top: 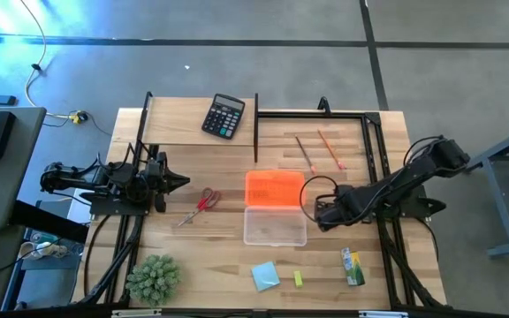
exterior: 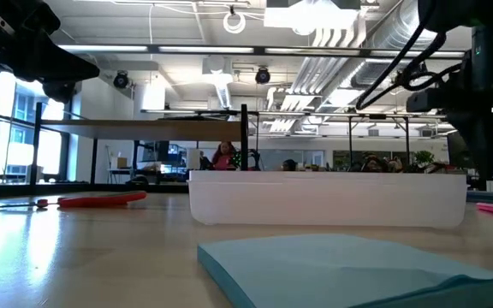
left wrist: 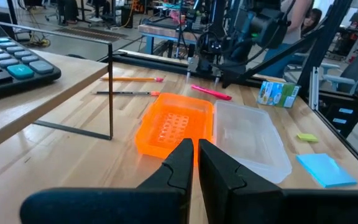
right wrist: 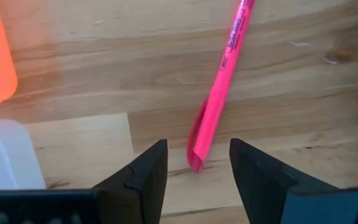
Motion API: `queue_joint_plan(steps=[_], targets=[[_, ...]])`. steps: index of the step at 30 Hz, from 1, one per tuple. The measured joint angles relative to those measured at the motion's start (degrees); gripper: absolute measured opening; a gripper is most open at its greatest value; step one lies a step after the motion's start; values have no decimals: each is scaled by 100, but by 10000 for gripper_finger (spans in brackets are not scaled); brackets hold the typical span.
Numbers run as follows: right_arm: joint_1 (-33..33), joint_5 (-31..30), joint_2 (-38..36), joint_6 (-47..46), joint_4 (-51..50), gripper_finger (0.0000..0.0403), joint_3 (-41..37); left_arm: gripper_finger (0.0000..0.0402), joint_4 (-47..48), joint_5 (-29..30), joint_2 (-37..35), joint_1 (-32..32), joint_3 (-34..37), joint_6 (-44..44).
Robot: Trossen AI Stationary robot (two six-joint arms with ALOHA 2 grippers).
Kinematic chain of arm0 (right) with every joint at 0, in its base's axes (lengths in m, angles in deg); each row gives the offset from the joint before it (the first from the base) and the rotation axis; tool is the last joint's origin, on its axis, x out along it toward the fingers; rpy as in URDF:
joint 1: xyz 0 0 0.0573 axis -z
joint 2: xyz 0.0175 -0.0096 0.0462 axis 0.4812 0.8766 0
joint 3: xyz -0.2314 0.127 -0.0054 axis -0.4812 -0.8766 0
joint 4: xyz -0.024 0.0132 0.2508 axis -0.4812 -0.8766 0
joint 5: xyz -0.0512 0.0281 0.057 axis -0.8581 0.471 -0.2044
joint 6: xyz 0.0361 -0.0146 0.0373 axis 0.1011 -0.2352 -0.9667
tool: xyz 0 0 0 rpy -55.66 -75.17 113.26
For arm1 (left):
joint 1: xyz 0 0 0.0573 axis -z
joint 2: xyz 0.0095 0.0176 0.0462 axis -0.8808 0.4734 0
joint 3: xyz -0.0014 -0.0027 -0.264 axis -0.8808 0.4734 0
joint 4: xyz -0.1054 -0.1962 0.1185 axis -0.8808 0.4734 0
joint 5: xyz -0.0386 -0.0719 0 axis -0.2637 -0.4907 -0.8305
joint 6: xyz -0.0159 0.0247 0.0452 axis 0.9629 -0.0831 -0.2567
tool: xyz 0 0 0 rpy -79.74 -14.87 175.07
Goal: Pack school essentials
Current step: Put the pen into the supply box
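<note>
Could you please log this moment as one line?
right end effector: open, over pink pen | left end effector: shut, waiting | clear box: no items visible inside

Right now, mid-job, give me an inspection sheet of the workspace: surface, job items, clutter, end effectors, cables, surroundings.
Surface: light wooden table, black frame rails.
Job's things: clear plastic box empty beside its orange lid; red-handled scissors, two thin wooden pencils, pink pen, light-blue square notepad, tiny yellow block, green-yellow packet all outside it.
Clutter: black calculator, spiky green plant.
End effectors: left end effector shut, at the table's left edge; right end effector open over the pen's end.
Cables: black loop by the right arm.
Surroundings: concrete floor, people far behind.
</note>
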Motion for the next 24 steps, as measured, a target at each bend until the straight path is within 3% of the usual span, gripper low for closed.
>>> queue_joint_plan(steps=[24], targets=[[-2,170,1216,-380,433,165,31,15,1,0,-1,0,0,0]])
